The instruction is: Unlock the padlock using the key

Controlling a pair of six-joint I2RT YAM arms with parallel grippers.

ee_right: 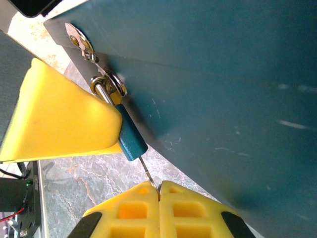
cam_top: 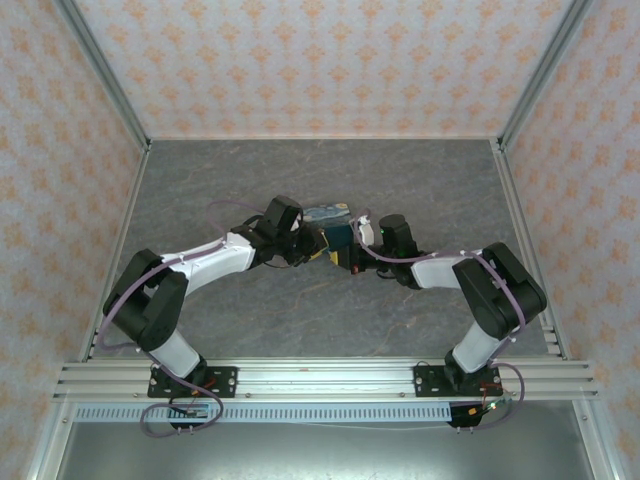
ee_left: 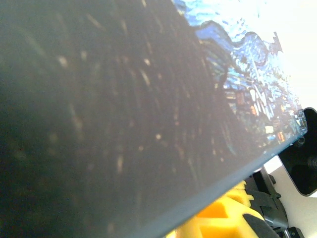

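Grey veined stone-look table top (cam_top: 320,170) spread beneath the blue-and-yellow painting-print rectangular box (cam_top: 328,215). Pale orange-patterned walls (cam_top: 320,60) well behind that box and off to both its sides. Silver aluminium rail (cam_top: 320,378) well in front of the box, carrying both arm bases. Two black-and-white arms bent inward toward the box: left arm (cam_top: 200,265) reaching its left front, right arm (cam_top: 450,270) its right front.

Left gripper (cam_top: 316,256) right at the box's front. From the left wrist, dark printed face of the box (ee_left: 124,124) close against the lens, one yellow finger (ee_left: 218,218) just under the box's edge; the box in the way, so clamped or apart impossible to tell.

From the right wrist, plain teal side of the box (ee_right: 223,74) with a big yellow wedge-shaped finger (ee_right: 64,119) lying beside it and touching the small teal-green padlock (ee_right: 131,140). Padlock hanging against the box's side by its silver shackle (ee_right: 103,93), passed through the metal hasp (ee_right: 81,44) fixed there.

Right gripper (ee_right: 159,191) just off the box's side, yellow fingertips pressed together and pinching the thin pale metal key (ee_right: 147,171), key tip at the padlock's free end.
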